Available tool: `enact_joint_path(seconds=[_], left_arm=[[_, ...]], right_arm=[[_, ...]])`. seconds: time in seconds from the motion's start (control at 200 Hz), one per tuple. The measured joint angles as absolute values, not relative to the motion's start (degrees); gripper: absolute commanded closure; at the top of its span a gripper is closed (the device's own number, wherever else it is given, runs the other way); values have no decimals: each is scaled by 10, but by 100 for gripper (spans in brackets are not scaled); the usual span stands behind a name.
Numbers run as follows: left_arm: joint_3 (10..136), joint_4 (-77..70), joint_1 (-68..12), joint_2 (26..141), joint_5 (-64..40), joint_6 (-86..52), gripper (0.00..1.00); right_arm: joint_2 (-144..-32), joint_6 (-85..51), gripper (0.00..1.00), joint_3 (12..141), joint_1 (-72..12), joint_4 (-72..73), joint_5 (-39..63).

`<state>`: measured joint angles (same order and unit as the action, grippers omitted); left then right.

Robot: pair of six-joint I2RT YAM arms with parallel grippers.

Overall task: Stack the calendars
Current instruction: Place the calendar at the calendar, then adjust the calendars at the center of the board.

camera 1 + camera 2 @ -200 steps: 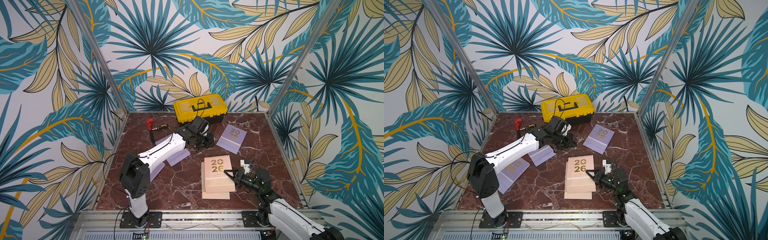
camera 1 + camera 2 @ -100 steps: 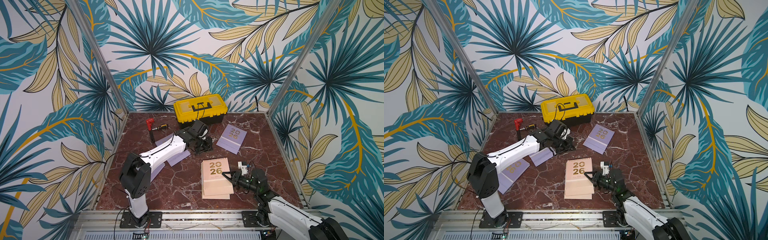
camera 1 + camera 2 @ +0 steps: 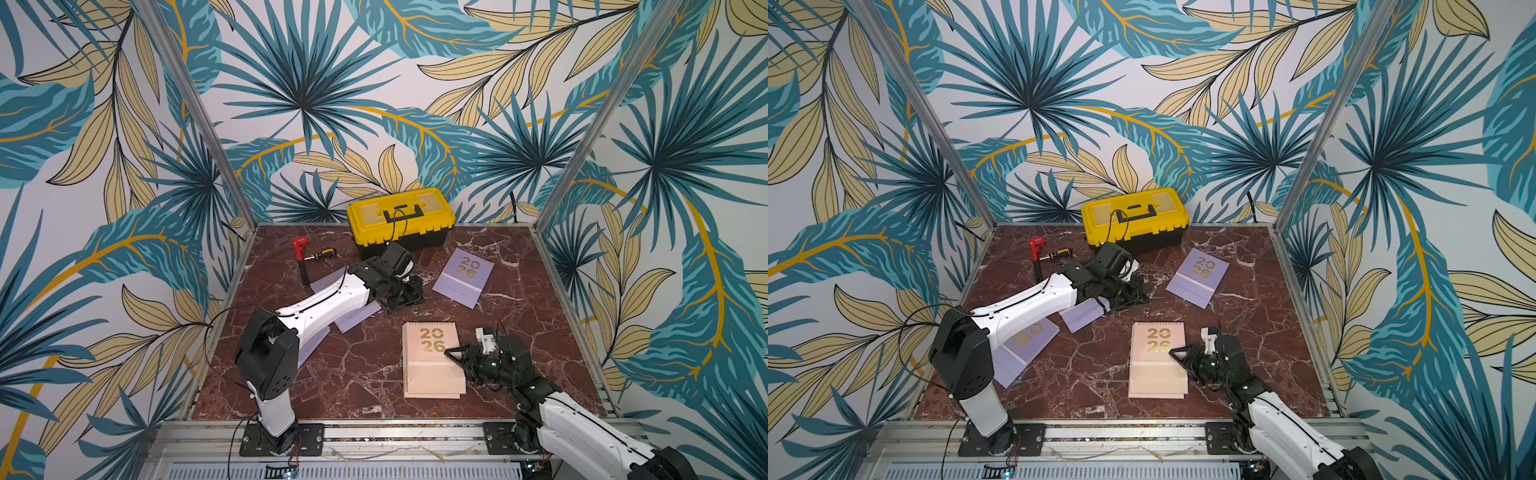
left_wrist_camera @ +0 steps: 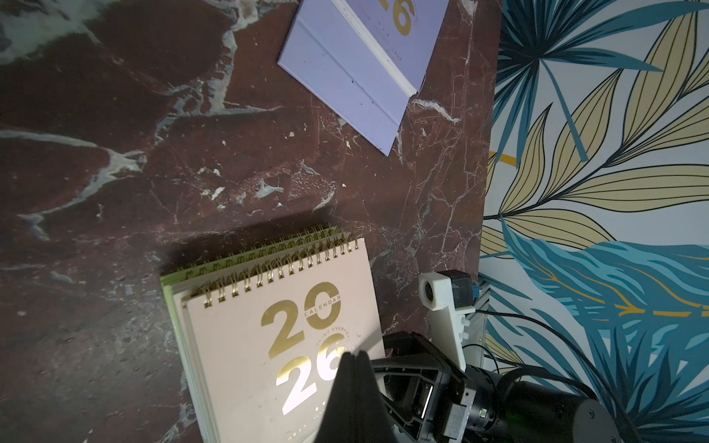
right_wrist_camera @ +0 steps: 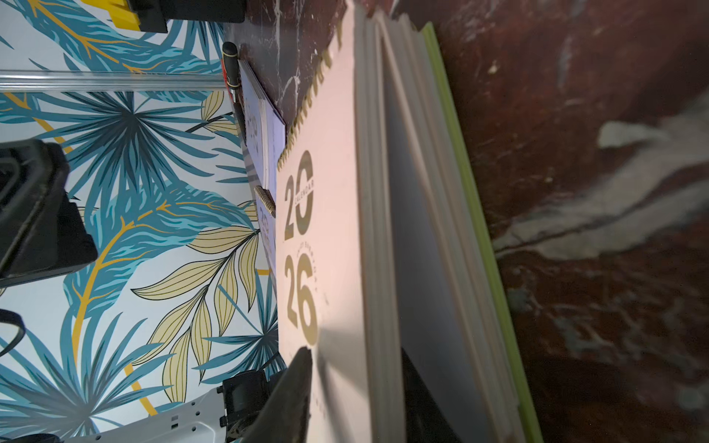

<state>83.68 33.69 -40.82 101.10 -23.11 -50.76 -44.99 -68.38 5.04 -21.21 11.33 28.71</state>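
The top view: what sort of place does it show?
Most likely a staged robot test booth, not a home: the left arm and right arm are bolted to a metal rail at the front, and leaf-print wall panels on metal posts enclose a marble-pattern table.

This is a robot lab's test cell. A left arm (image 3: pixel 320 307) and a right arm (image 3: pixel 582 428) are bolted to an aluminium rail (image 3: pixel 395 432) fronting a marble-look tabletop (image 3: pixel 365 374), boxed in by leaf-print panels (image 3: pixel 311 83) on metal posts (image 3: pixel 197 112).
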Motion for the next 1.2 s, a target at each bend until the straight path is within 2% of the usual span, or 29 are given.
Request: enact_joint_path(seconds=[0.185, 0.29, 0.381, 0.641, 0.796, 1.006, 1.102, 1.202], left_arm=[[831, 336, -408, 1011, -231, -507, 100], [816, 336, -406, 1011, -231, -507, 100], [799, 337, -403, 1011, -231, -506, 100], [782, 340, -393, 1007, -230, -503, 99], [775, 344, -393, 996, -220, -495, 94], [746, 373, -393, 993, -189, -480, 97], [735, 383, -396, 993, -177, -477, 100], [730, 390, -403, 996, -164, -477, 100]], right_arm=[[-484, -633, 54, 103, -212, 24, 285], [-494, -600, 44, 136, -212, -35, 276], [-498, -573, 40, 164, -212, -89, 264], [-511, -525, 36, 207, -212, -196, 234], [-515, -491, 36, 256, -212, -270, 197], [-545, -438, 37, 346, -212, -356, 131], [-579, -410, 41, 382, -212, -393, 96], [-624, -381, 50, 409, -212, -424, 63]])
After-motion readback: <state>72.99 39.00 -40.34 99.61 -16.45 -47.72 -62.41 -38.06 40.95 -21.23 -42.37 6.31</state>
